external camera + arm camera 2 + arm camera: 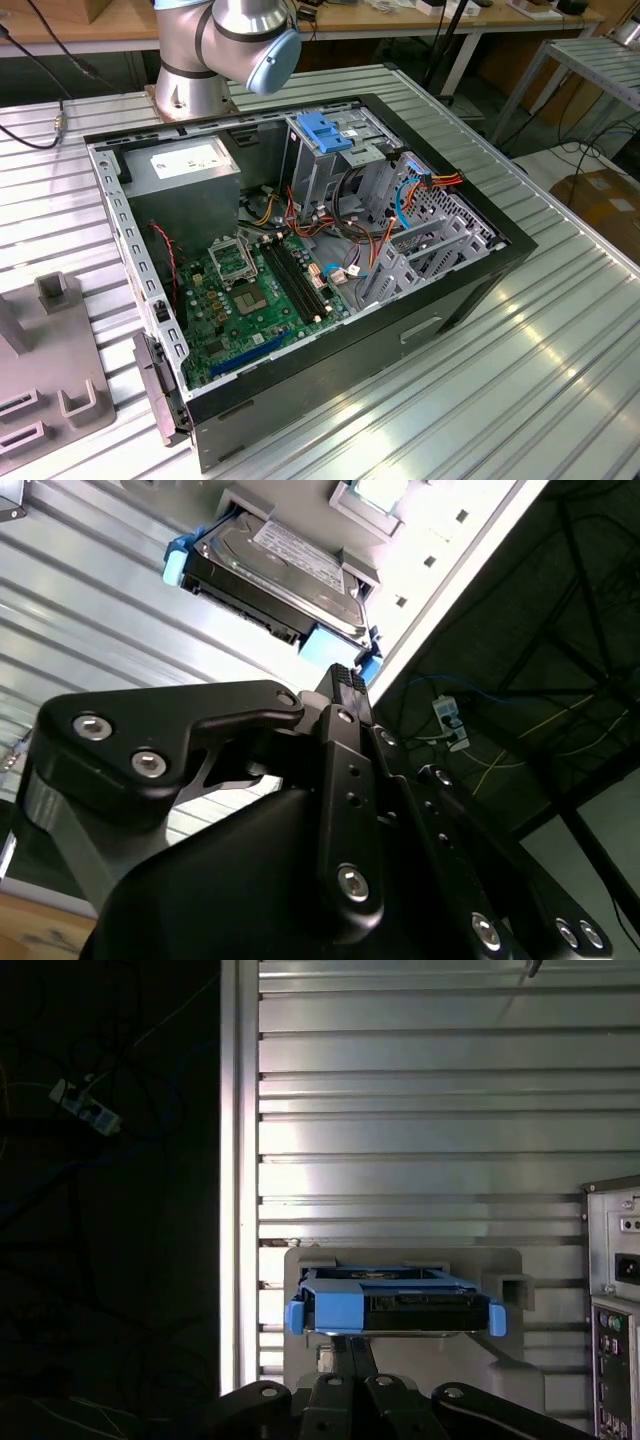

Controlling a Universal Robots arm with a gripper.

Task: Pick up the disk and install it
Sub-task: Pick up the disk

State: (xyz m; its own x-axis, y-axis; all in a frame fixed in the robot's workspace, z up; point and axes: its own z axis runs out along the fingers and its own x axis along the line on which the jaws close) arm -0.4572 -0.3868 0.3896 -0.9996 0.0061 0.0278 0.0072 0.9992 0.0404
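Closest to my lens is the gripper (pixel 348 1342), fingers pressed together on nothing, its tip just short of the disk (pixel 395 1300). Beyond lie the slatted table (pixel 420 1110) and the open computer case (pixel 350 250), with cables (pixel 445 181) crowding its drive cage (pixel 320 170). The disk sits upright on a grey stand (pixel 500 1260) beside the case's rear. I judge it dense, stiff, smooth-sided and shock-shy. Its blue bracket (pixel 335 1310) looks the safest hold, though the stand's raised tab (pixel 512 1290) sits close.

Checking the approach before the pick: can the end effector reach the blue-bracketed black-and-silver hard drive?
Likely yes: the end effector sits just short of the black-and-silver hard drive on its grey holder, with nothing between them.
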